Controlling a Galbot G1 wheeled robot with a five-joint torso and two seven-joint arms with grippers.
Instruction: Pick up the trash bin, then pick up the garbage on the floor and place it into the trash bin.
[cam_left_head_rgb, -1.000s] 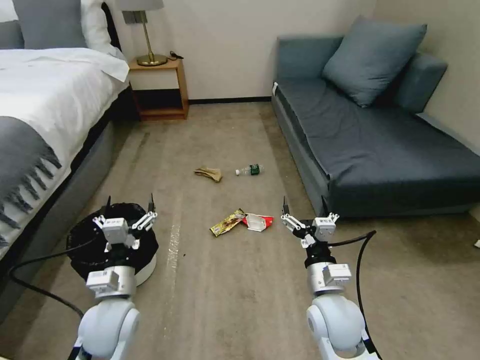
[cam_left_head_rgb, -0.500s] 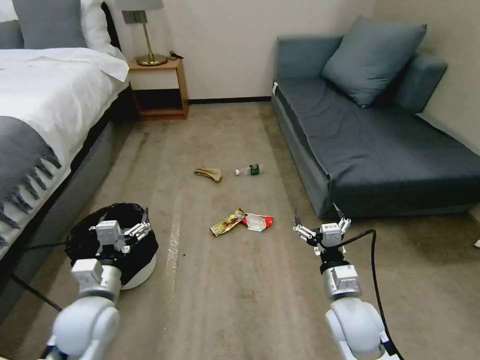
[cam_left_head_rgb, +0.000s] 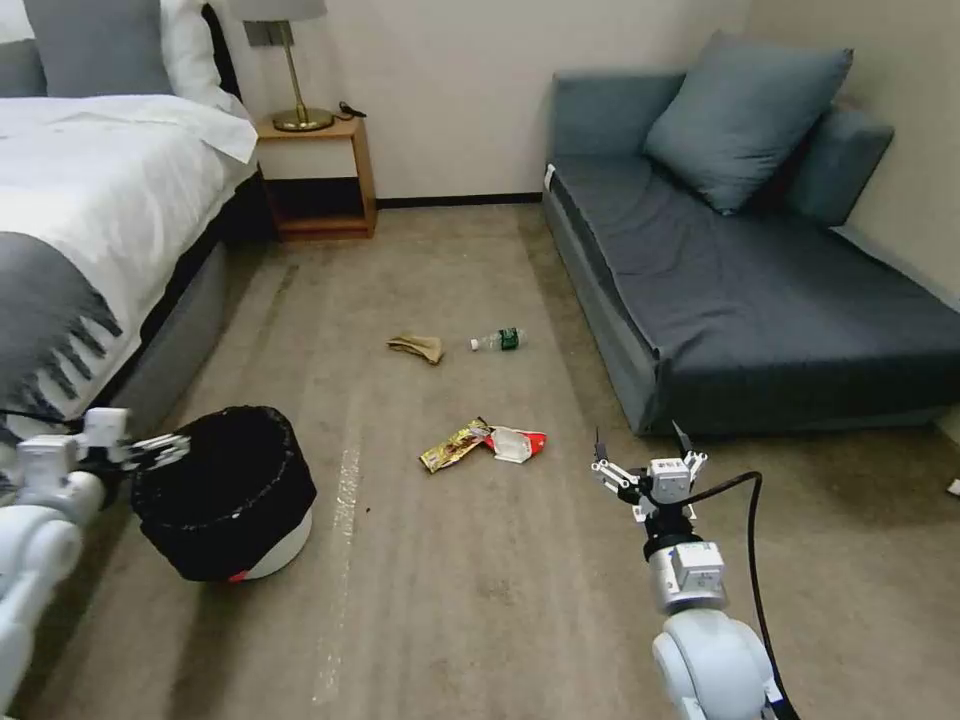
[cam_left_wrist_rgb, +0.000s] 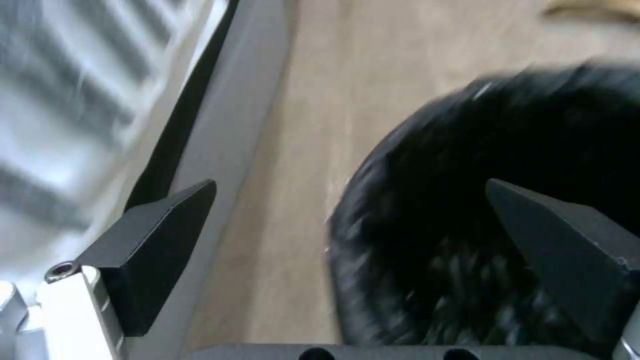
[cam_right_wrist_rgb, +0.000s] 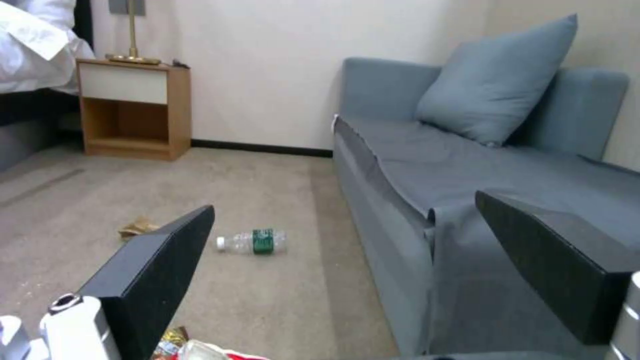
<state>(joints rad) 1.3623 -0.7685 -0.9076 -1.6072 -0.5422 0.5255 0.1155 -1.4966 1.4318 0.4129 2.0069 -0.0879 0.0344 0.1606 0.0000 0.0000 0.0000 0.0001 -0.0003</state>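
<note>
The left gripper (cam_left_head_rgb: 165, 447) sits low beside the bed (cam_left_head_rgb: 90, 230), fingers wide, at the left rim of the bin (cam_left_head_rgb: 225, 490), which stands on the carpet (cam_left_head_rgb: 450, 600). Open floor lies ahead, with the wrapper (cam_left_head_rgb: 455, 445) touching the packet (cam_left_head_rgb: 517, 443); the paper (cam_left_head_rgb: 417, 347) and bottle (cam_left_head_rgb: 500, 340) lie farther off. The right gripper (cam_left_head_rgb: 640, 450) hovers wide near the sofa (cam_left_head_rgb: 760, 300) corner.

Crinkly black plastic bag (cam_left_head_rgb: 225, 480) lines the smooth white trash bin (cam_left_head_rgb: 285, 545); matt carpet (cam_left_head_rgb: 450, 600), cloth sofa (cam_left_head_rgb: 760, 300), wooden nightstand (cam_left_head_rgb: 362, 165).
</note>
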